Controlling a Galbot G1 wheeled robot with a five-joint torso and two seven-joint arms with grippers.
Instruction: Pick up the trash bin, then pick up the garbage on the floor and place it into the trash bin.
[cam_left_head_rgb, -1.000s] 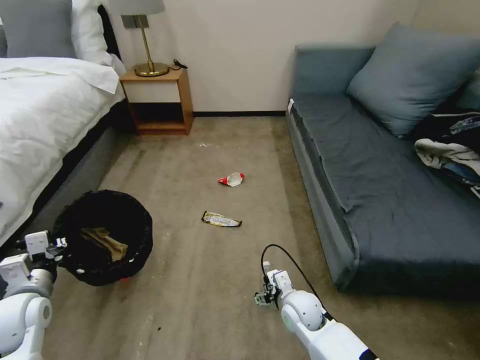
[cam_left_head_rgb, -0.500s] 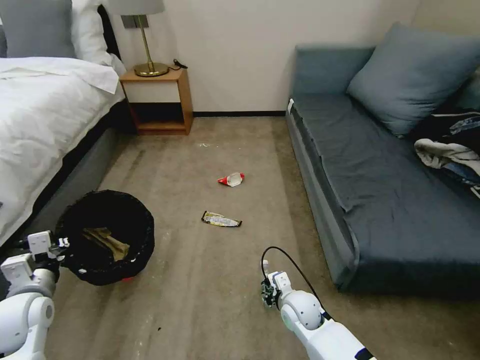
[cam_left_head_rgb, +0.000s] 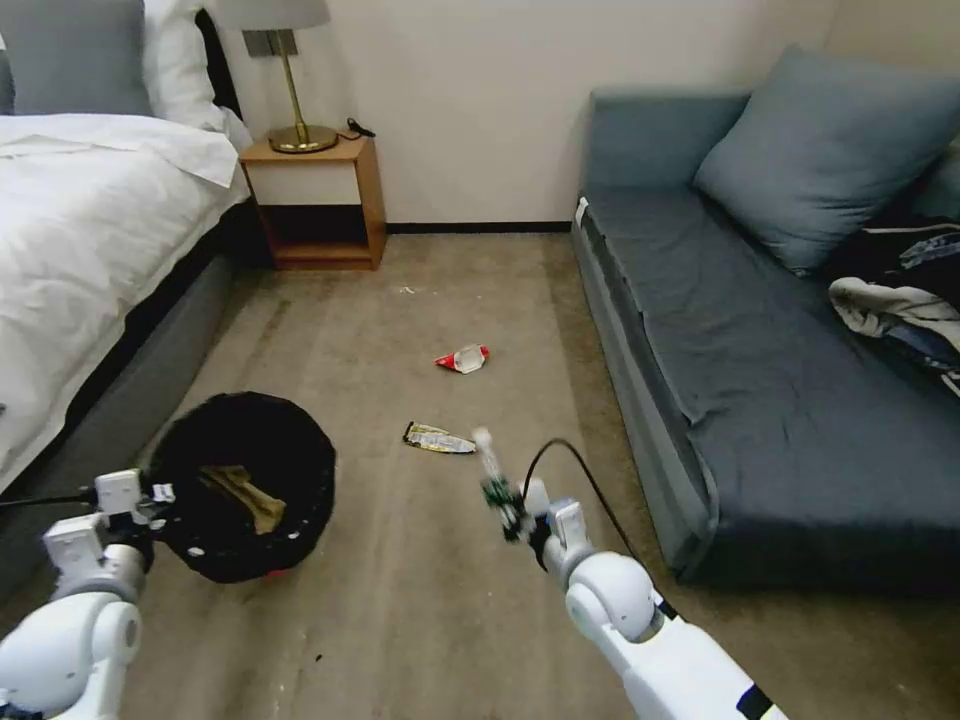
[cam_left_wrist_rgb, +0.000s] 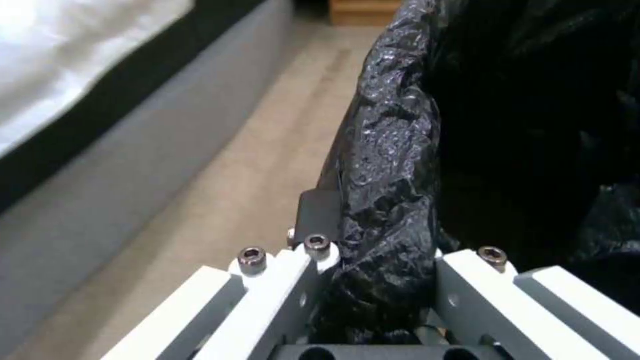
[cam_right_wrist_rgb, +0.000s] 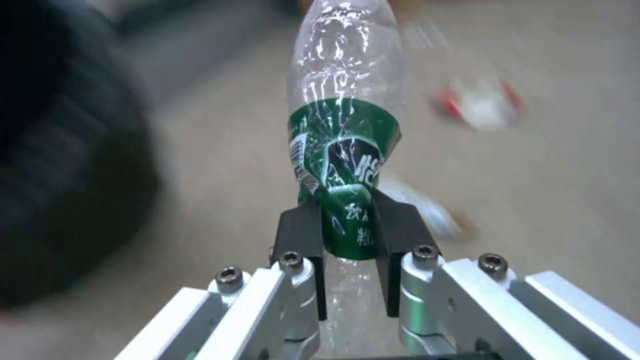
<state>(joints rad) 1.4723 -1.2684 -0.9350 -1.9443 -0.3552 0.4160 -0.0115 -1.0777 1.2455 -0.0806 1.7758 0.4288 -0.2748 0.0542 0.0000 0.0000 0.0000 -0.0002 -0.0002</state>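
Carpet, right gripper (cam_right_wrist_rgb: 348, 235) clamping bottle (cam_right_wrist_rgb: 345, 150)

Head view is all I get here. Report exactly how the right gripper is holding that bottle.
Observer: The right gripper pinches the bottle across its green label, with a black pad on each side.
Operator: Now report the other arm's grip.
Observer: The left gripper clamps the rim of the trash bin. The bagged rim sits between its fingers, and one black pad presses on the outside.
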